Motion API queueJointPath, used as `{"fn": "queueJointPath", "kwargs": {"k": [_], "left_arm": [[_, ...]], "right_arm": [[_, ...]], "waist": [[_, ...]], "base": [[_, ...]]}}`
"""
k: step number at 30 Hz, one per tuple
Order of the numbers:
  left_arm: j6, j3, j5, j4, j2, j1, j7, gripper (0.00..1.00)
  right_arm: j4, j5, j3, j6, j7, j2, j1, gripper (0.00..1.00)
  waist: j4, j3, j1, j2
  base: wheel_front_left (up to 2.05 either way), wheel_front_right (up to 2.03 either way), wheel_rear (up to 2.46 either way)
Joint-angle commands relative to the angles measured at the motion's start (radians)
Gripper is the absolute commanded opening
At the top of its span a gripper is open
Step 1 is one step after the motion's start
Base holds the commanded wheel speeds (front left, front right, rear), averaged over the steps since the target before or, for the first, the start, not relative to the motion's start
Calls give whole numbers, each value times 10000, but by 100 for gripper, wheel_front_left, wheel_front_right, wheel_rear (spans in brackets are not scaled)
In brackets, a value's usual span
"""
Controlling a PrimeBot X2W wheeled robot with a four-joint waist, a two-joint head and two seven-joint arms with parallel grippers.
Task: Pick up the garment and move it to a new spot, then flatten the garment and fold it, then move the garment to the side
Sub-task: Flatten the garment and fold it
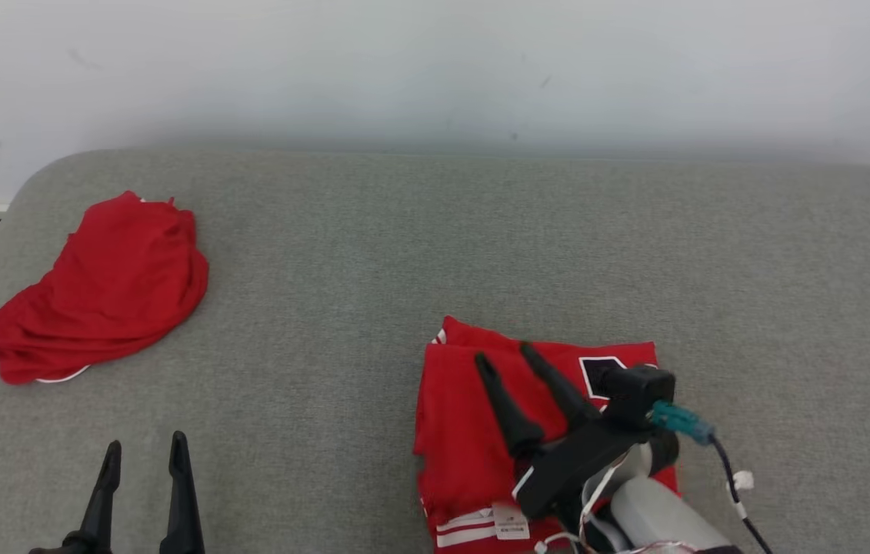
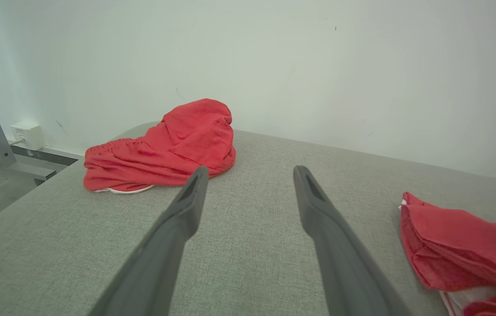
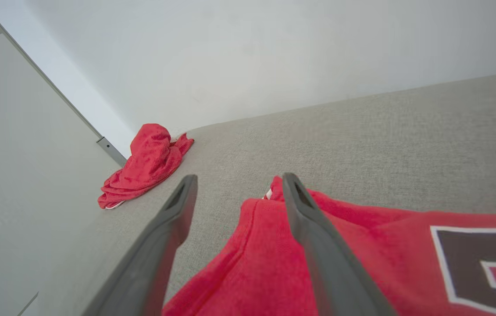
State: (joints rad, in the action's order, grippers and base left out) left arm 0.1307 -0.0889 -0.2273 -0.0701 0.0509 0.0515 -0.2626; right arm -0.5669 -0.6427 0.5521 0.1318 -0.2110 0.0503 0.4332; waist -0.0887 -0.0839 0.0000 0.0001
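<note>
Surface: grey padded surface (image 1: 404,246), backed by a pale wall.
Task item: folded red garment (image 1: 465,415), lying flat near the front edge, right of centre. A dark patch (image 1: 602,377) is seen on top and a white label (image 1: 511,523) at the near hem.
Other cloth: crumpled red garment (image 1: 108,288), at the far left corner, well apart from the folded one.
Right tool: right gripper (image 1: 504,354) is held over the left part of the folded garment with fingers spread and nothing clamped. In the right wrist view, one finger is seen over red cloth and the other over bare grey just beside the cloth edge. Contact with the cloth cannot be told.
Left tool: left gripper (image 1: 145,440) is released, with nothing held, over bare surface at the front left.
Step judged: the fold looks finished, so the move to the side is taken as the step in hand.
How to do it well: the edge should be straddled, and every layer should be pinched, not the top one alone. The stack should be dragged or carried low and slowly so the fold is kept.
Placement: a bare patch should be chosen, away from the crumpled heap.
Risk: if only the top layer is caught, the fold is likely to be peeled open.
</note>
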Motion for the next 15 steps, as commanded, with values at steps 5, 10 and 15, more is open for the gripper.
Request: {"fn": "queueJointPath", "kwargs": {"k": [5, 10, 15], "left_arm": [[-22, -143, 108, 17, -8, -118, -31, 100], [-17, -215, 242, 96, -8, -38, -31, 100], [-14, -320, 323, 202, -8, 84, -31, 100]], "right_arm": [[160, 590, -1015, -24, -381, 217, 74, 100], [817, 1041, -2065, -24, -510, 657, -439, 100], [1821, 1535, -2922, -24, -539, 1036, -1255, 100]], "waist": [[381, 141, 0, -1], [648, 306, 0, -1], [921, 437, 0, -1]], "base": [[0, 0, 0], [0, 0, 0], [0, 0, 0]]}}
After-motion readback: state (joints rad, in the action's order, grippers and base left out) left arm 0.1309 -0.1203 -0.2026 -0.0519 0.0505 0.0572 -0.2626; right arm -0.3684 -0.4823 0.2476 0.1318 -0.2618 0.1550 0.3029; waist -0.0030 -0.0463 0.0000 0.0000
